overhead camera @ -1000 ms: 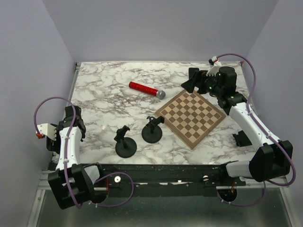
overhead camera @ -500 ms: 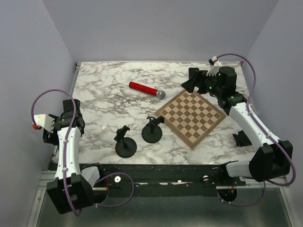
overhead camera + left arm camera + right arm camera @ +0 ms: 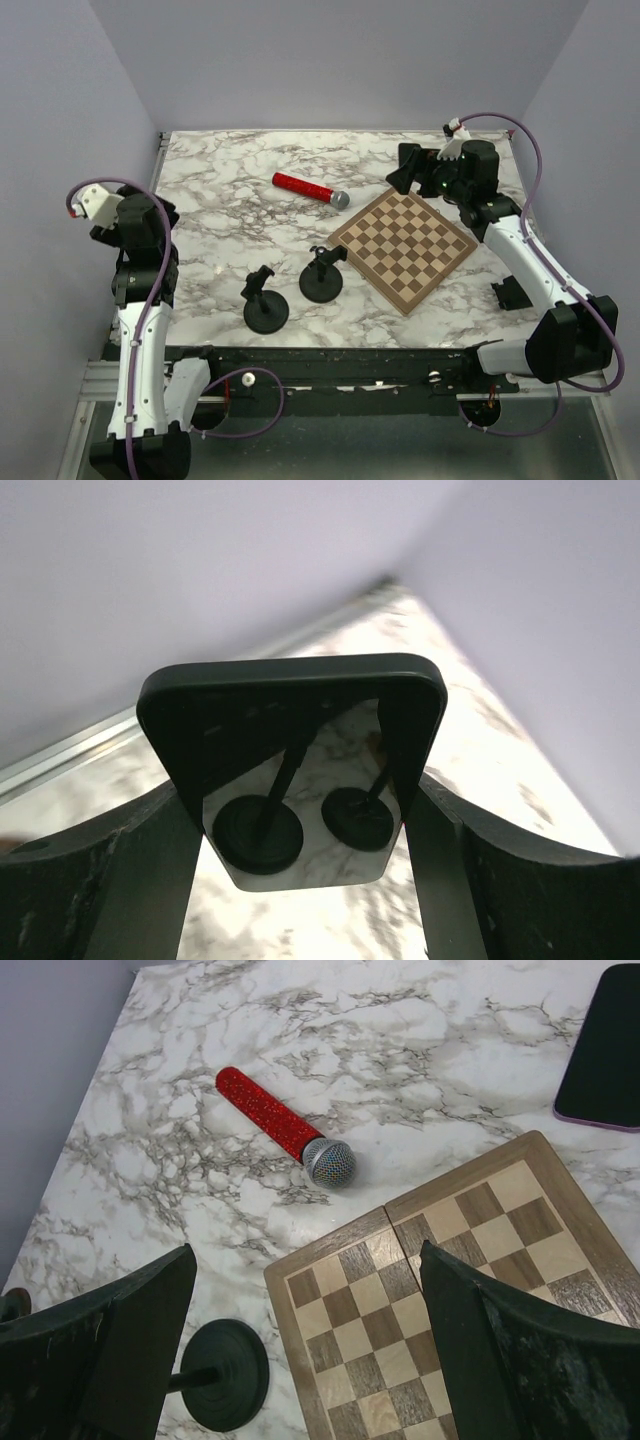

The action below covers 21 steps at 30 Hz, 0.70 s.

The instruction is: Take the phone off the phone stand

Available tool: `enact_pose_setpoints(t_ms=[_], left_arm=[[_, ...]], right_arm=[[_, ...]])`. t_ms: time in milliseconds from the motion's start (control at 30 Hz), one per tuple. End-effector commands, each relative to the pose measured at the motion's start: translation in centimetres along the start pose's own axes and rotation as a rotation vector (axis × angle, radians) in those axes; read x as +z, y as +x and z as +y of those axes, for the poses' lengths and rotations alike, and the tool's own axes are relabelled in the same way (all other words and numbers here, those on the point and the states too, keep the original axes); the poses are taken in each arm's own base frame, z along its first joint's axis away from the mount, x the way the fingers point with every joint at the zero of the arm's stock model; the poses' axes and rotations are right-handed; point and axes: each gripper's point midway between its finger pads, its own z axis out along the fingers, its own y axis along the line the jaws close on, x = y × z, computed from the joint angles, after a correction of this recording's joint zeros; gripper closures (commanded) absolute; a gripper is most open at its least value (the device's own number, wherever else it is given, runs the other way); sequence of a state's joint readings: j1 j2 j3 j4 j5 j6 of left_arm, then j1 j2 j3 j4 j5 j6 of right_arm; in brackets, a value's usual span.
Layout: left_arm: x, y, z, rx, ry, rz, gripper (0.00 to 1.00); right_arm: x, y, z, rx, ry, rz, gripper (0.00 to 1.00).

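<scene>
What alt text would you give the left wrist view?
The left end effector grips a dark, round-cornered phone by its sides. Two black round-based stands on the marble table show in its lower half, possibly reflected; pale walls fill the background.

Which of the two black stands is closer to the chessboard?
The right stand, beside the left corner of the chessboard; the other stand sits farther left.

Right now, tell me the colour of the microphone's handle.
The microphone handle is sparkly red; it shows best in the right wrist view.
</scene>
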<state>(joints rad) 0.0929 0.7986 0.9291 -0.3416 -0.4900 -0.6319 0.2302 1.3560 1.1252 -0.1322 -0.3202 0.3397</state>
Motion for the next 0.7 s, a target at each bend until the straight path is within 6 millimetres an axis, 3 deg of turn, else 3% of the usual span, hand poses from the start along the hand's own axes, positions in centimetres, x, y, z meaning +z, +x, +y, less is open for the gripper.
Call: enact_pose_setpoints(t_ms=[0,167,300,433,667], left_arm=[[-3.3,-3.6,-12.1,0.064,0.612,-0.048,1.00],[-5.8,-3.5,-17.8,0.074,0.911,0.029,1.00],[-8.1,-1.5,-20.5,0.069,1.134,0.096,1.00],[-9.1,0.5,-21.1,0.115,1.213,0.135,1.00],[-9.3,1.3,-21.2,0.044,1.216,0.209,1.00]], right_arm=[[0.7,-0.1,-0.1,0.035,0.026,0.027,0.00],[1.4,0.4,0.7,0.074,-0.003,0.080,0.00],[2.1,0.6,3.2,0.086,-0.074,0.112,0.03],[2.3,0.2,6.6,0.062,-0.139,0.114,0.05],[2.5,-0.1,11.5,0.017,-0.264,0.086,0.07]])
